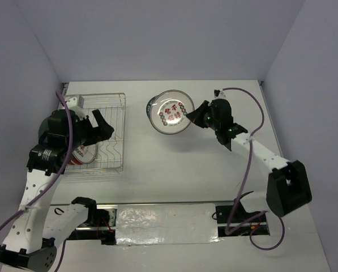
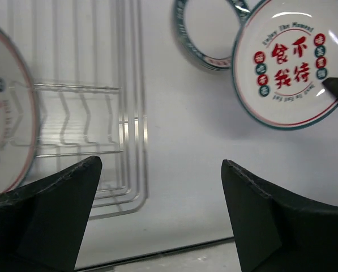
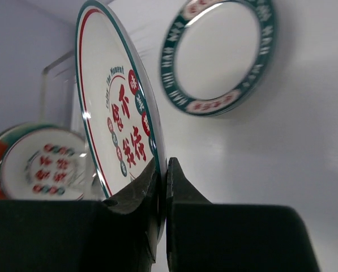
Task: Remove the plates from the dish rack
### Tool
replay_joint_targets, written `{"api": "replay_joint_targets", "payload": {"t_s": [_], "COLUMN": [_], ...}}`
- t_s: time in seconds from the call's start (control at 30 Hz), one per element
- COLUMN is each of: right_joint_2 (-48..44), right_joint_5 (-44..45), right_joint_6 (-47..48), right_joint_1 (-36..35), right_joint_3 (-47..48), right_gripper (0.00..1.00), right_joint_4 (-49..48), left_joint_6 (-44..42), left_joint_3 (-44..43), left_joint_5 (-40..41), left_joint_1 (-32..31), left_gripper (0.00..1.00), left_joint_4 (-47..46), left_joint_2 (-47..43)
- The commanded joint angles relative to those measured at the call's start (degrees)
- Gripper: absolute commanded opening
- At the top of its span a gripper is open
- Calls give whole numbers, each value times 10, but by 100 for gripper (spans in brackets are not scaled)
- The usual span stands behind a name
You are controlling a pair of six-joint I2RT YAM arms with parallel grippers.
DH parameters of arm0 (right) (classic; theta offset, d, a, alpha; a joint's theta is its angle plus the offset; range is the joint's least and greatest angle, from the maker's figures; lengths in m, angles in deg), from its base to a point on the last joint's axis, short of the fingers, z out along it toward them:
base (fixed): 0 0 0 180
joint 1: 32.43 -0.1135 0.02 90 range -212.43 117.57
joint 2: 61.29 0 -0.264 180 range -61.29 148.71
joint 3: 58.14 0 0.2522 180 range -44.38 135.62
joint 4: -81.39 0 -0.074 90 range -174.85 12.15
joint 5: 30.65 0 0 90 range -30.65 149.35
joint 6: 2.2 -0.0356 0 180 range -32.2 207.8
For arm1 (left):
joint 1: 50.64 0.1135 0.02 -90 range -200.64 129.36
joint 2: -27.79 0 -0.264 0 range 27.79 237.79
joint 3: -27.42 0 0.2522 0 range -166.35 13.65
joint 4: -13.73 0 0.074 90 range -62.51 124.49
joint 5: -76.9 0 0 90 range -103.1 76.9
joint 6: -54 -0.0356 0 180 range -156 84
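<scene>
A: Room first. Pale grey-lilac walls on three sides, meeting in a corner at the far end. White table [image 1: 185, 170], matte. A shiny foil-like strip [image 1: 166, 218] lies along the near edge between the two arm bases.

B: And the dish rack?

A: The dish rack [image 1: 115, 113] is silver wire and sits far left on the table. The left wrist view shows its upright prongs [image 2: 78, 119] and bare wire floor. One plate in the rack [image 1: 81, 154] leans in the near left part, half under the left arm. It is white with red markings and a reddish rim.

B: Plates outside the rack?

A: Two, both right of the rack, mid-table. The resting plate [image 2: 205, 34] lies flat on the table, white centre with a dark teal rim band. From above, most of it is hidden behind the held plate [image 1: 171, 113]. That one is tilted and off the surface. It is white, with red characters ringed by red and teal dots and a thin red line inside a teal edge.

B: Who has it?

A: The right gripper [image 3: 162, 170]. Its fingers are clenched on the plate's right-hand rim, and the right wrist view shows the rim pinched edge-on between the two pads. The plate rises up and away from the fingers.

B: Left side?

A: The left gripper [image 2: 160, 164] has its fingers spread wide with nothing between them. It hovers over the rack's right half, apart from the rack plate, which shows at the left edge of its wrist view
</scene>
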Motion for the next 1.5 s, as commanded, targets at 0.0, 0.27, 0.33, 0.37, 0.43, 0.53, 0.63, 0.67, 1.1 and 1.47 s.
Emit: {"api": "replay_joint_targets", "payload": {"t_s": [0.0, 0.27, 0.33, 0.37, 0.43, 0.53, 0.63, 0.67, 1.1, 1.47], "right_joint_2": [83, 307, 344, 357, 392, 415, 399, 396, 512, 448], "right_joint_5": [-7, -163, -163, -156, -156, -165, -154, -129, 90, 160], "right_joint_6": [-29, -32, -39, -36, -29, -19, 41, 64, 203, 226], "right_joint_1": [48, 97, 103, 103, 103, 101, 86, 77, 0, 0], "right_joint_3": [43, 209, 237, 250, 287, 313, 327, 356, 582, 517], "right_gripper": [0, 6, 7, 11, 27, 55, 66, 69, 85, 86], "right_joint_4": [-60, -103, -101, -76, -57, -25, 28, 67, 419, 444], "left_joint_6": [-43, -63, -60, -59, -59, -65, -68, -69, -67, -54], "left_joint_3": [-35, -72, -74, -73, -73, -75, -77, -75, -62, -38], "left_joint_5": [115, 133, 131, 127, 117, 129, 153, 154, 237, 305], "left_joint_1": [0, 2, 1, 1, 1, 2, 1, 2, 2, 1], "left_gripper": [100, 100, 100, 99, 100, 99, 100, 99, 99, 100], "left_joint_4": [60, 100, 103, 103, 103, 107, 119, 122, 160, 150], "left_joint_2": [-22, -34, -38, -39, -41, -43, -45, -47, -53, -30]}}
